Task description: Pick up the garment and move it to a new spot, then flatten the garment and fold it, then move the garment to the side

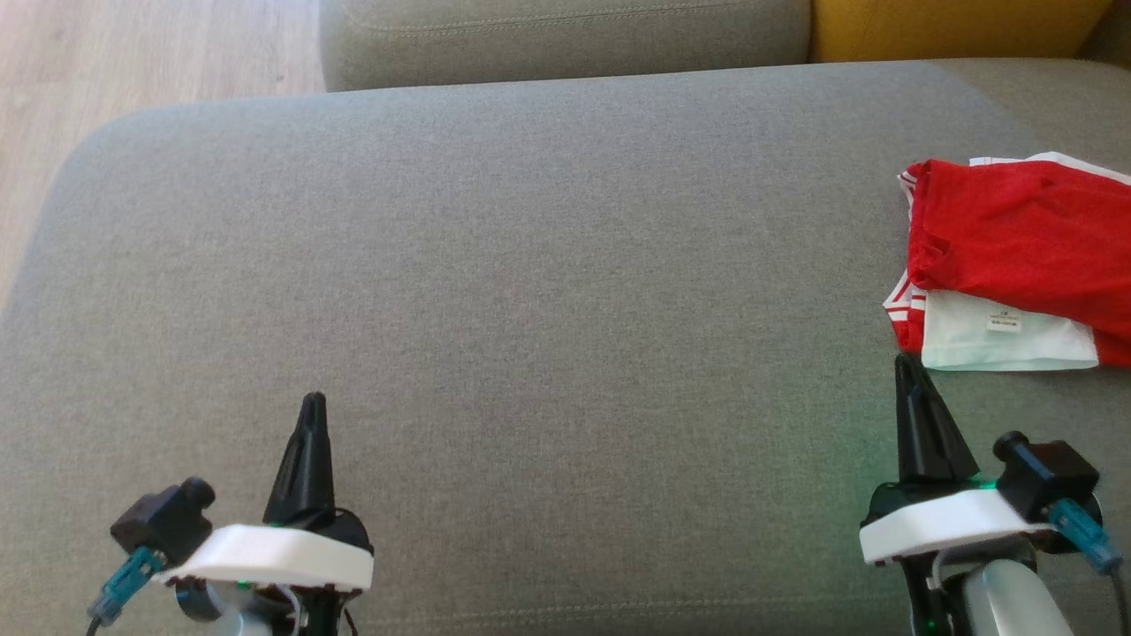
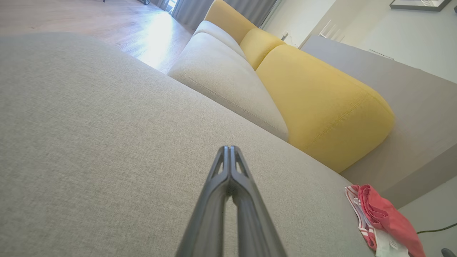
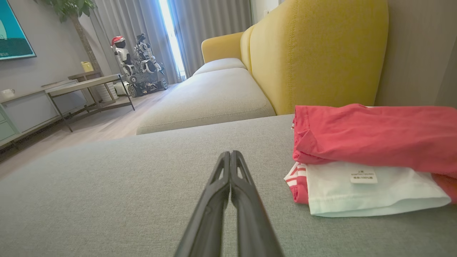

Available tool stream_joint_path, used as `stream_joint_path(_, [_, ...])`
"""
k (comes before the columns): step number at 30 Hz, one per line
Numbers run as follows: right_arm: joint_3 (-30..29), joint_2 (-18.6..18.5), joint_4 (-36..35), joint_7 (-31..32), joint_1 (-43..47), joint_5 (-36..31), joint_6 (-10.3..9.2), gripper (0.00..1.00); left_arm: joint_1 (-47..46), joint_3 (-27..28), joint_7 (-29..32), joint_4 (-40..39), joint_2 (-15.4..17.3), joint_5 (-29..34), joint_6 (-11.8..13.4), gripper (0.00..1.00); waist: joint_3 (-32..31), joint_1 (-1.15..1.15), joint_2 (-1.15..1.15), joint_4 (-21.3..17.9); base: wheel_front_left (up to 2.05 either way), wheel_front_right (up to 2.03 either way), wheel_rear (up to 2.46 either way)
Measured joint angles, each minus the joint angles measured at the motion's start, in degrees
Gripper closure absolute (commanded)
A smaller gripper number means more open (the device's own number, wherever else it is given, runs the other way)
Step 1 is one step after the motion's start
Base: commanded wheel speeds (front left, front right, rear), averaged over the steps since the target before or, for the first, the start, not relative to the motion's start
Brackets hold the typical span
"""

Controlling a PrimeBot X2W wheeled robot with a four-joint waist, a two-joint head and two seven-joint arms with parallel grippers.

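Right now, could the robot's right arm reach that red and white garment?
Probably yes: the garment lies just ahead of the right gripper on the grey cushion, with nothing between them, though the gripper is shut.

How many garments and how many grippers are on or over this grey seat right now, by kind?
Garments: 1, the red-and-white garment, lying at the right end of the grey seat.
Grippers: 2, the left gripper and the right gripper, both shut and holding nothing.
Total: 3

Soft daylight, window (image 3: 171,32) glare, wide-angle edge distortion
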Motion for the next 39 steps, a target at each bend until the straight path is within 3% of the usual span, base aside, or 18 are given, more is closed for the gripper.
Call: stream_joint_path(39, [-1.59,-0.16,0.33,5.28,-0.06,27.10,0.00,1.00,-1.16,3.37,5.55,2.02,0.19,-18.61,-0.92,1.00,-1.19,0.00,0.00,-0.06,0.00,0.00,0.00])
